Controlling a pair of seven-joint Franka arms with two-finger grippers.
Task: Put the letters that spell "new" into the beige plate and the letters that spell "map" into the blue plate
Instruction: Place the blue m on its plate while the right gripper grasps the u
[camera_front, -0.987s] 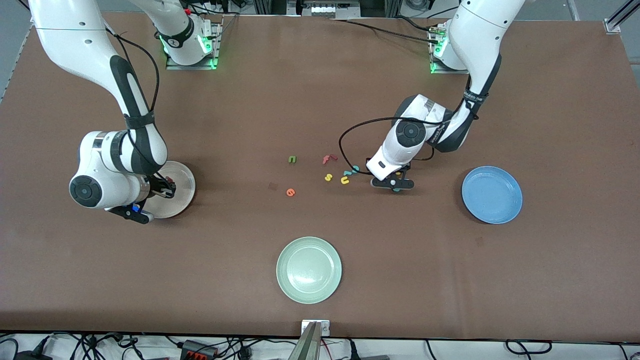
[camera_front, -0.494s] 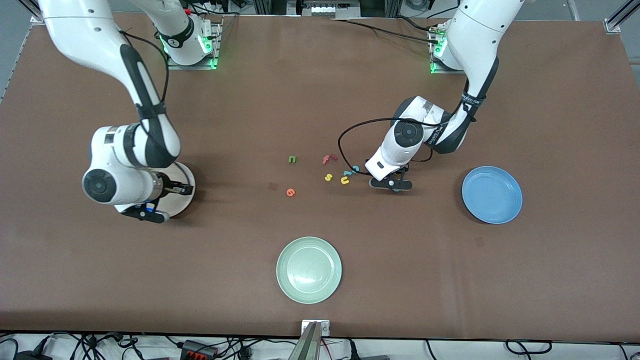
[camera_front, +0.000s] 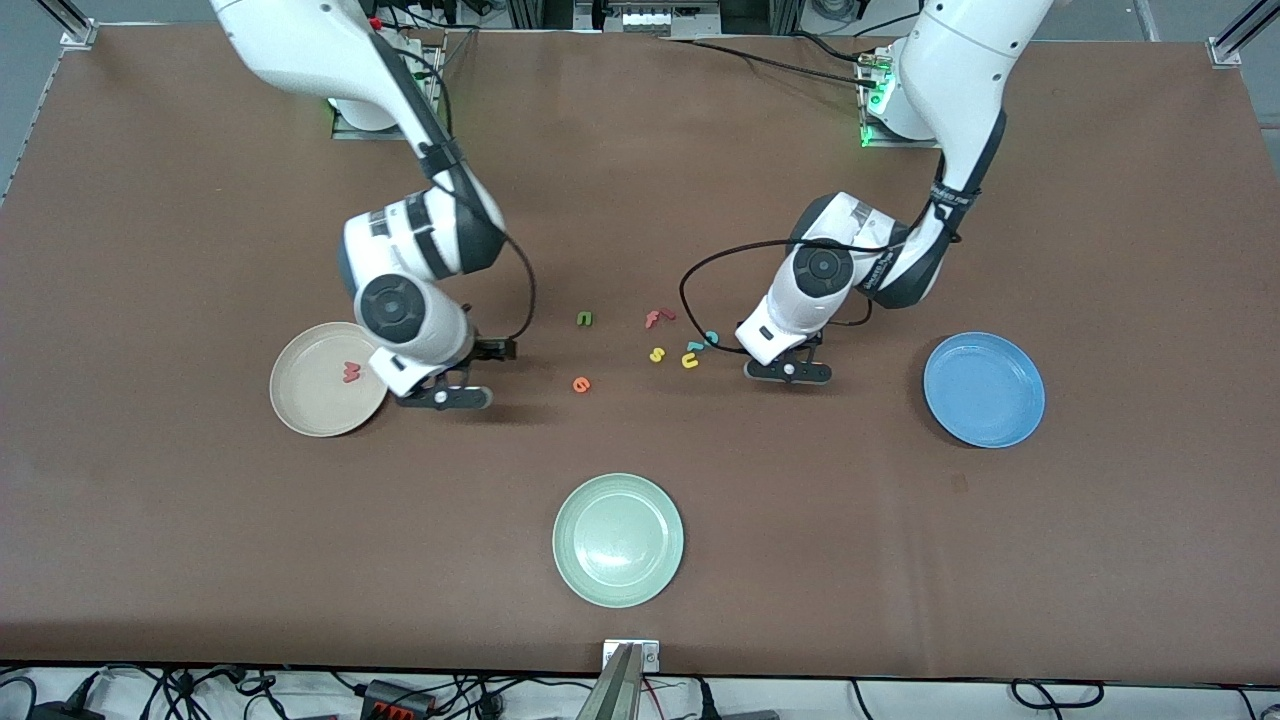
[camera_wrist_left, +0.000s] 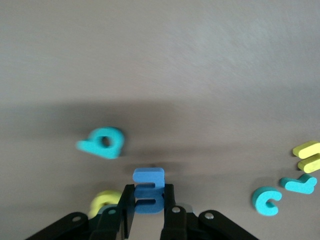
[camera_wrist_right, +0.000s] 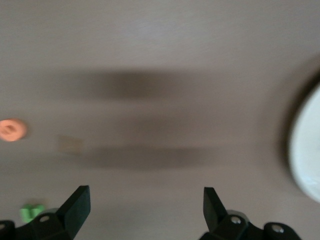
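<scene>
The pink-red w (camera_front: 351, 372) lies in the beige plate (camera_front: 305, 405). My right gripper (camera_front: 470, 368) (camera_wrist_right: 145, 197) hangs open and empty over the table between that plate and the letters. The orange e (camera_front: 581, 384) (camera_wrist_right: 12, 130) and dark green n (camera_front: 584, 319) (camera_wrist_right: 32, 212) lie mid-table. My left gripper (camera_front: 790, 365) (camera_wrist_left: 148, 196) is low at the table, shut on the blue m (camera_wrist_left: 148, 187). The teal p (camera_wrist_left: 102, 142) and yellow a (camera_wrist_left: 106, 202) lie beside it, hidden under the hand in the front view. The blue plate (camera_front: 984, 389) holds nothing.
A red f (camera_front: 657, 318), yellow s (camera_front: 657, 354), yellow u (camera_front: 690, 361) and teal c (camera_front: 711, 338) lie between the n and my left gripper. A pale mint-green plate (camera_front: 618, 540) sits nearer the front camera, mid-table.
My right gripper opened, left the w in the beige plate and swung toward the middle letters. My left gripper closed on the blue m.
</scene>
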